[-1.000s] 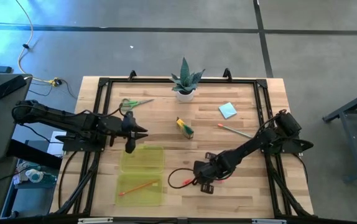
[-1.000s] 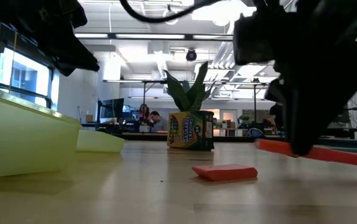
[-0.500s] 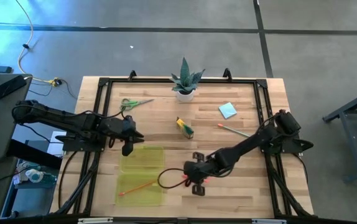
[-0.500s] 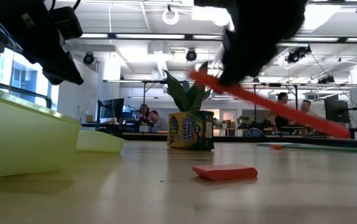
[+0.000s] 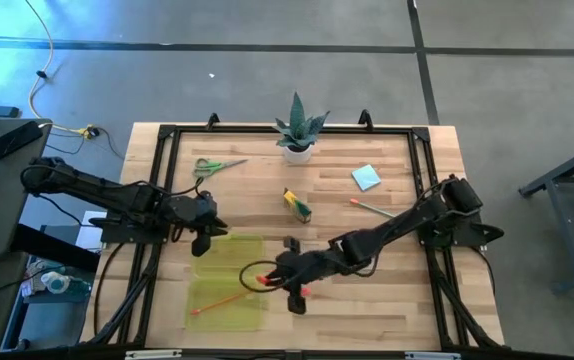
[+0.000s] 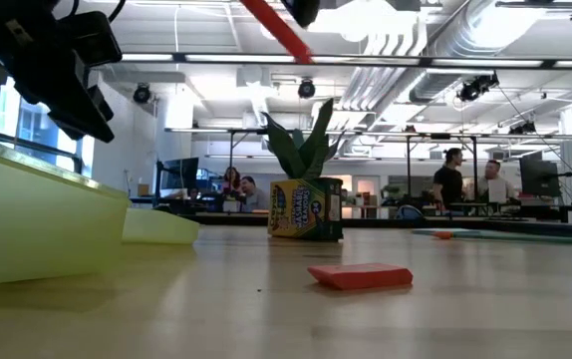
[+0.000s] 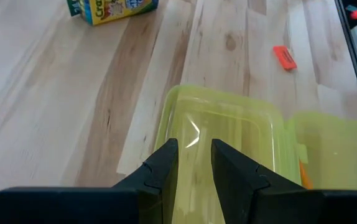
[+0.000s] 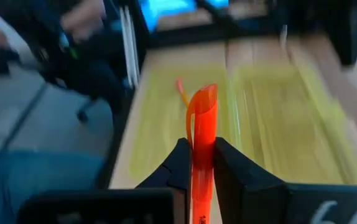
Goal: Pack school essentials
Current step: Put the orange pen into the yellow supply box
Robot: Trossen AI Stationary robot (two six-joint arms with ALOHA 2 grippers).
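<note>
My right gripper (image 5: 281,276) hangs above the table just right of the open yellow-green case (image 5: 229,256), shut on the red-orange marker (image 8: 202,118). The low view shows the marker (image 6: 276,28) high in the air. My left gripper (image 7: 194,155) hovers open over the case's far half, above its left end (image 5: 207,238), touching nothing. An orange pencil (image 5: 217,301) lies in the case's near half. The red eraser (image 6: 361,276), crayon box (image 5: 297,204), scissors (image 5: 217,165), note pad (image 5: 366,177) and a second pencil (image 5: 377,209) lie flat on the table. My right gripper pinches the marker's barrel (image 8: 201,163) between its two fingers. The fingers come from the table's right, slanting down. The marker lies along them and sticks out past their tips toward the case. It is lifted clear of the table and tilted.
A spiky plant in a white pot (image 5: 298,130) stands at the far edge's middle. A black frame (image 5: 422,165) runs around the tabletop. Bare wood lies between the crayon box and the case. People stand in the room beyond the table.
My right gripper has risen from the table and gone toward the left edge, toward the case, tipping up nearer level. The marker has come up with it, off the wood and clear, now slanting in the air. My left gripper has tipped down a little over the case.
</note>
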